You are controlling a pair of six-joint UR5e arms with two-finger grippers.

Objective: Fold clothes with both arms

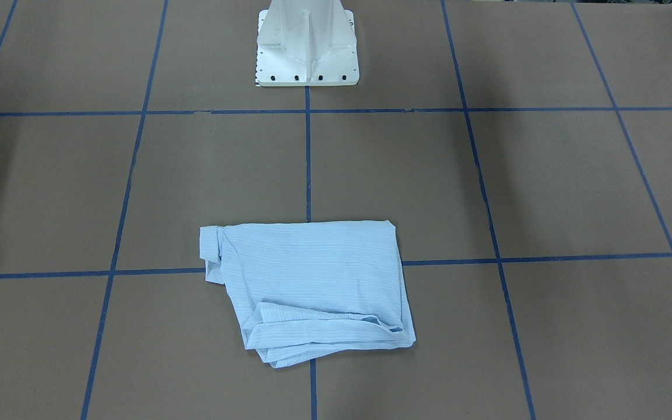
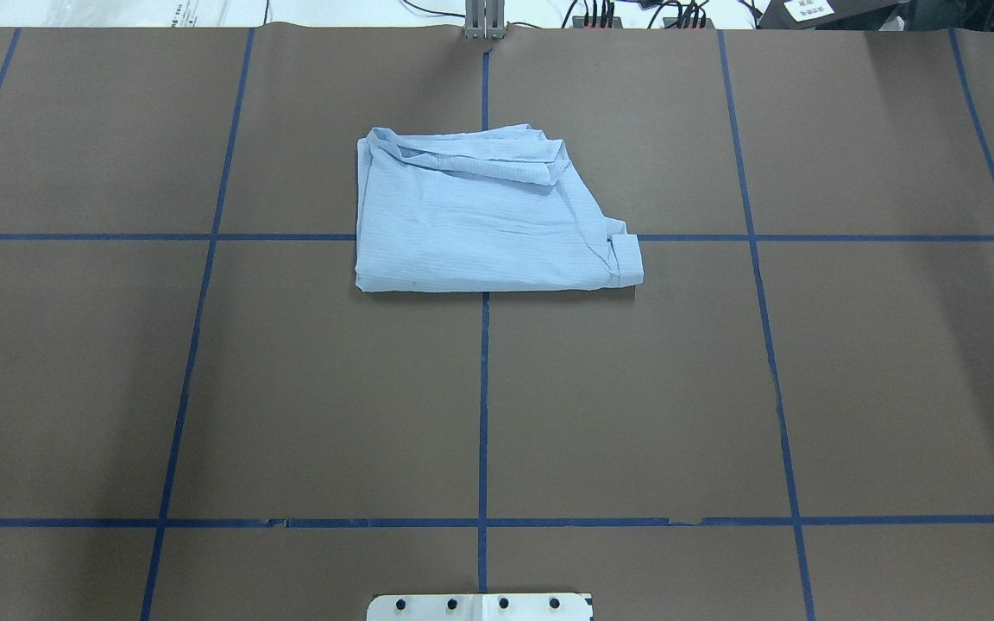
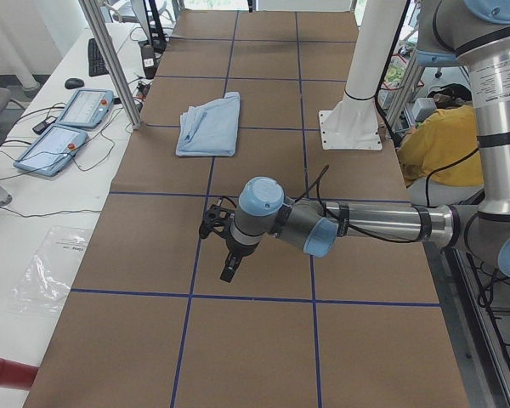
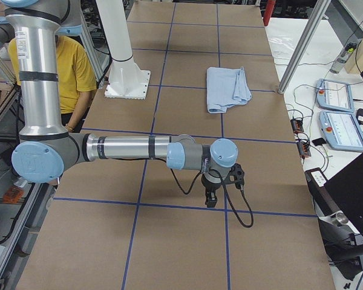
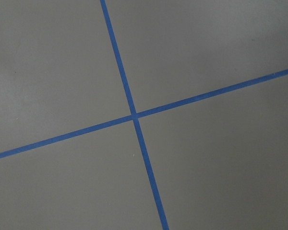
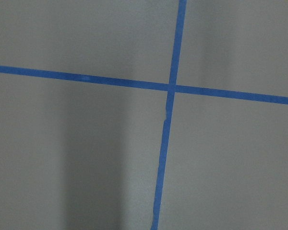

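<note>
Overhead exterior: folded striped shirt (image 2: 480, 220) lies at twelve o'clock — my left gripper (image 3: 228, 270) and right gripper (image 4: 211, 198) are open.

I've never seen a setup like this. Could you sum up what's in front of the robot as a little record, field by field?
Garment: light blue shirt, folded into a rough rectangle, lying flat
Place: brown table, over a crossing of blue tape lines
Untidy part: layered edges along the side away from the robot
Left gripper: over bare table, apart from the shirt; open
Right gripper: also open, at the other end
Touching the shirt: nothing
</note>
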